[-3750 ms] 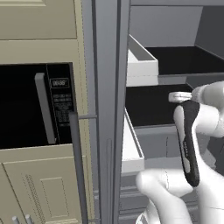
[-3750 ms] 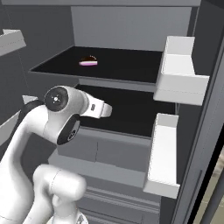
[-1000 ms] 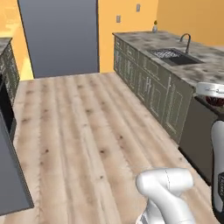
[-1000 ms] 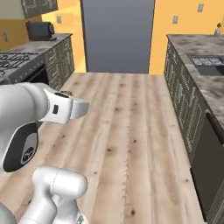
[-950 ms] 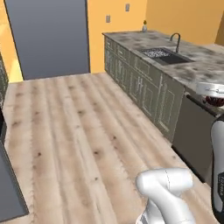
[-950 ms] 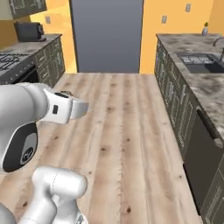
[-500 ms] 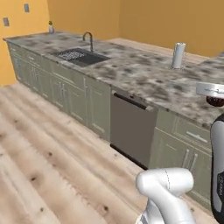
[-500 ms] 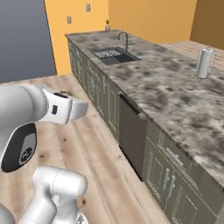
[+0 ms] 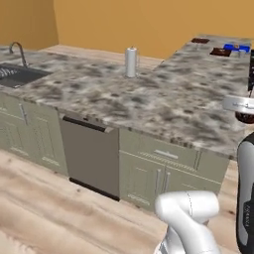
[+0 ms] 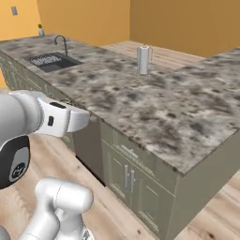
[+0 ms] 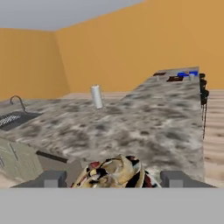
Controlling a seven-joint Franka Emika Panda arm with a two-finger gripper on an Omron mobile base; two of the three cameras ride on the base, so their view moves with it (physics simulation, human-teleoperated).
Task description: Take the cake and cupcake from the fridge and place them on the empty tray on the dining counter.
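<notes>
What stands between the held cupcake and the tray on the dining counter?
Nothing visible: bare dining counter runs from the cupcake in the end effector to the tray. The paper towel roll stands aside.

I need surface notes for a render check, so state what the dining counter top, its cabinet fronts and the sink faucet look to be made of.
Dining counter: polished stone, marble-like, judging by grey speckle with dark blotches. Cabinet fronts: painted wood, seemingly; flat grey-green panels. Faucet: probably metal; thin grey curved spout.
</notes>
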